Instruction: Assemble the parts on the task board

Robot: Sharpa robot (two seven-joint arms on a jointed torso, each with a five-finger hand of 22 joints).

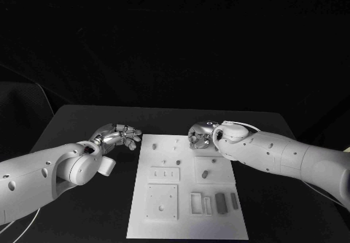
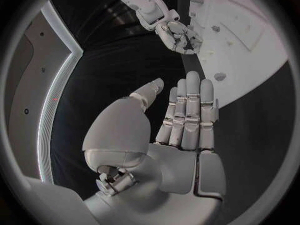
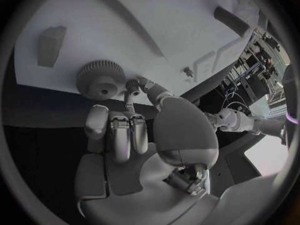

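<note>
Fingers (image 3: 128, 135) of your right hand (image 3: 156, 140) curl beside a ridged round gear (image 3: 101, 79), holding nothing; left hand (image 2: 181, 130) spreads flat and wide.

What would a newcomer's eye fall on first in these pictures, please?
Probably the white task board lying in the middle of the black table, with a white arm on each side. Then the right hand at the board's far edge, its fingertips by a grey gear, and the left hand open beside the board.

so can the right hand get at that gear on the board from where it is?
Probably yes: the right hand is beside the gear, fingertips nearly touching it, nothing between them.
</note>
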